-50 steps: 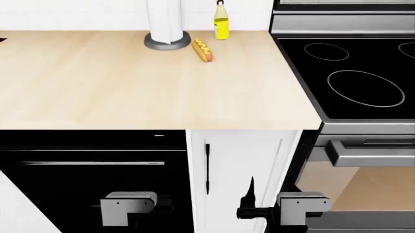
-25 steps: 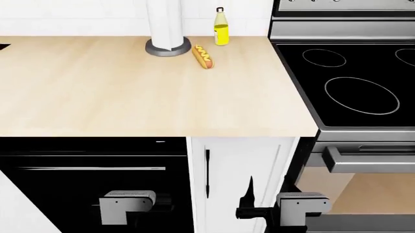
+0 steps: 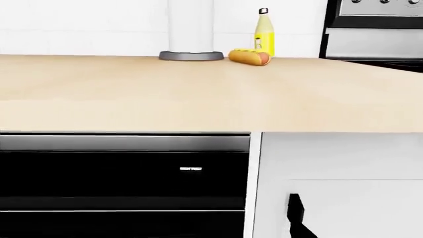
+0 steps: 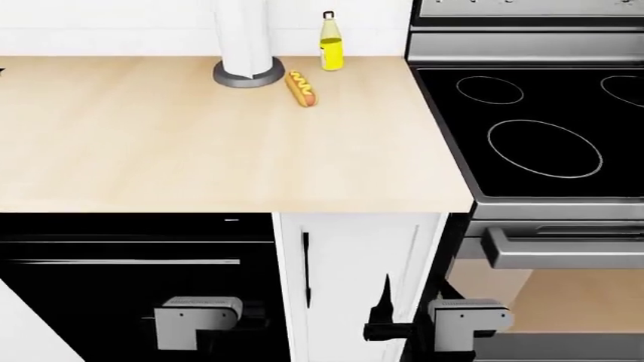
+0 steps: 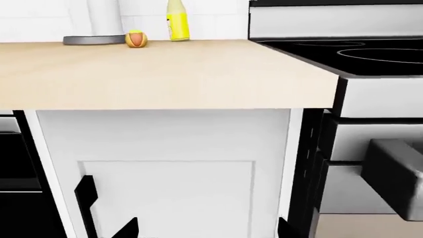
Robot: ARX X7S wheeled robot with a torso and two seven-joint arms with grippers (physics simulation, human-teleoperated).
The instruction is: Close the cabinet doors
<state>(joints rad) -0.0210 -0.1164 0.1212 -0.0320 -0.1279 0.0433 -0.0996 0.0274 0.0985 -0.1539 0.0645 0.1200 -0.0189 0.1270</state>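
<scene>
The white cabinet door (image 4: pixel 352 271) sits under the wooden counter, between a black dishwasher and the oven. Its black vertical handle (image 4: pixel 305 271) runs along its left edge. In the right wrist view the door (image 5: pixel 165 148) looks flat against the cabinet front, with its handle (image 5: pixel 86 198) at one side. My right gripper (image 5: pixel 205 233) hangs just in front of this door, open, its two black fingertips (image 5: pixel 126 229) spread wide with nothing between them. In the head view it (image 4: pixel 408 309) is low, before the door's right half. My left gripper (image 4: pixel 252 317) is in front of the dishwasher, its fingers lost against the black.
The black dishwasher front (image 4: pixel 131 279) is left of the door. The steel oven with its bar handle (image 4: pixel 563 245) and glass cooktop (image 4: pixel 544 136) is to the right. On the counter (image 4: pixel 201 143) stand a paper towel holder (image 4: pixel 241 72), a hot dog (image 4: pixel 300 88) and a yellow bottle (image 4: pixel 331 41).
The head view has shifted: counter, door and oven slid first down, then left in the picture. Both grippers keep the same spots in the view.
</scene>
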